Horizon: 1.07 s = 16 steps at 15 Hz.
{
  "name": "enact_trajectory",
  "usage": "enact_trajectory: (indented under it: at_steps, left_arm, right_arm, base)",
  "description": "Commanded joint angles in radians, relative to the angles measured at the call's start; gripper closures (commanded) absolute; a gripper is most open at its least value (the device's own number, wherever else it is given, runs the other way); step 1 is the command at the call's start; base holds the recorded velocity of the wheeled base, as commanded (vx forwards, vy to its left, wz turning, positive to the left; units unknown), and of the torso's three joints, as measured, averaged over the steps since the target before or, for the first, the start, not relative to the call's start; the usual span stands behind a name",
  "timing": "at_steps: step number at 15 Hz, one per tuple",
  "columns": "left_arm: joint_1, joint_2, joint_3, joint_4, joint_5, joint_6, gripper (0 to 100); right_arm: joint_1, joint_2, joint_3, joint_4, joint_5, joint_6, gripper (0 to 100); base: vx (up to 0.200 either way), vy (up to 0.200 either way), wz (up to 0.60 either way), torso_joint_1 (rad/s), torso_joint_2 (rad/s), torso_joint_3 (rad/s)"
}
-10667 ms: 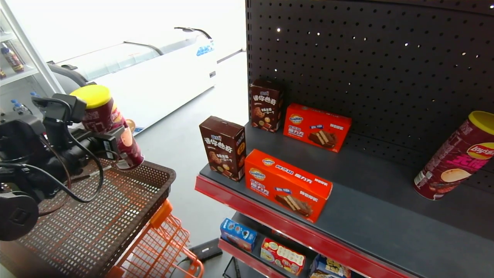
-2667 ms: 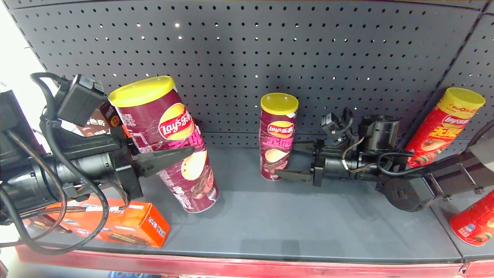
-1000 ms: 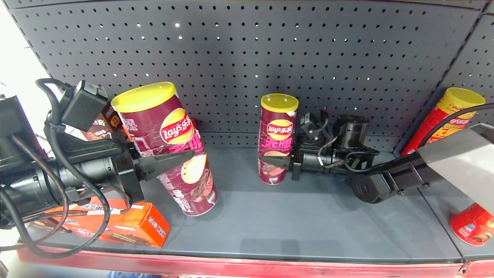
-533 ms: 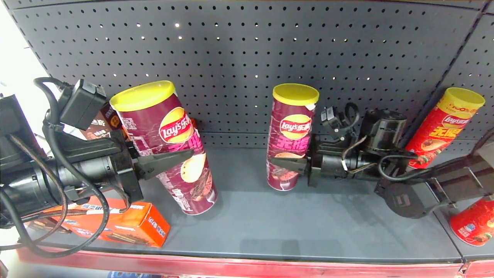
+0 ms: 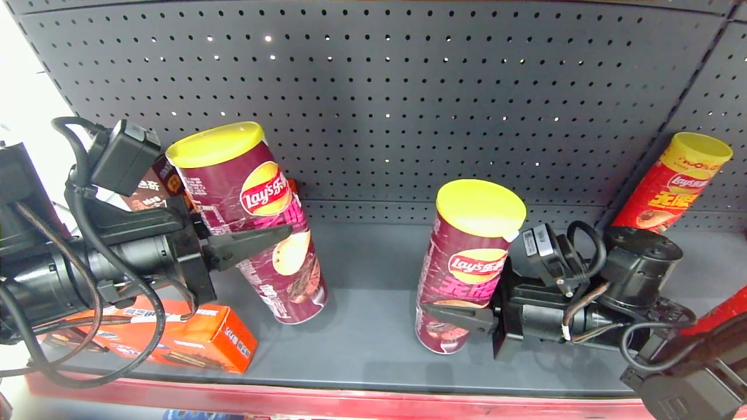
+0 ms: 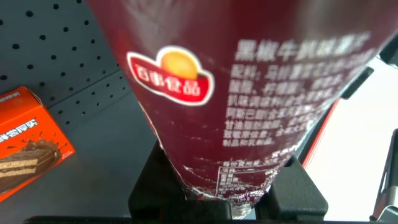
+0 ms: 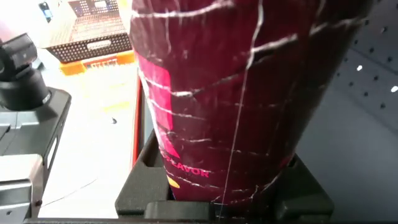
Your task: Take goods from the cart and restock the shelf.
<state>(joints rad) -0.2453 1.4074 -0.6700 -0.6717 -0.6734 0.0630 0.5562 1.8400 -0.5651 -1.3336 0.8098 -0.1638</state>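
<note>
Right gripper (image 5: 452, 318) is seen at 5 o'clock in the head view, its fingers pinched on the lower half of the right maroon chip can (image 5: 467, 274), which is held nearly upright over the front part of the shelf (image 5: 373, 332); whether its base touches the shelf cannot be told. The same can (image 7: 236, 93) is seen clamped between the jaws in the right wrist view, with the cart (image 7: 93, 37) well apart beyond it. At 8 o'clock an orange cake box (image 5: 192, 341) lies flat near the shelf's front edge. At 9 o'clock the left gripper (image 5: 262, 236) is closed on the middle of the left maroon chip can (image 5: 257, 210), which is tilted, its yellow lid leaning toward 11 o'clock. A brown cookie box (image 5: 149, 186) is partly hidden behind that arm. At 2 o'clock a red chip can (image 5: 671, 184) stands upright near the pegboard (image 5: 373, 87), which stands behind the shelf at 12 o'clock.
</note>
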Motion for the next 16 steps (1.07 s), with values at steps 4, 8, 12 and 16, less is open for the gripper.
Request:
enact_trajectory:
  at_steps: [4, 8, 12, 16]
  left_arm:
    - [0.000, 0.001, 0.003, 0.000, 0.000, 0.000, 100]
    - [0.000, 0.001, 0.004, -0.002, 0.000, 0.000, 100]
    - [0.000, -0.001, 0.007, -0.002, 0.000, 0.000, 100]
    - [0.000, -0.001, 0.010, -0.002, 0.000, 0.000, 100]
  right_arm:
    - [0.004, 0.077, 0.017, -0.041, 0.006, -0.002, 100]
    - [0.002, 0.096, 0.017, -0.041, 0.032, -0.002, 100]
    - [-0.001, 0.111, 0.028, -0.062, 0.029, -0.006, 0]
    - [-0.007, 0.039, 0.090, -0.078, 0.020, -0.005, 0]
  base:
    - [0.000, 0.000, 0.00, 0.000, 0.00, 0.000]
    - [0.000, 0.000, 0.00, 0.000, 0.00, 0.000]
    - [0.000, 0.000, 0.00, 0.000, 0.00, 0.000]
    - [0.000, 0.000, 0.00, 0.000, 0.00, 0.000]
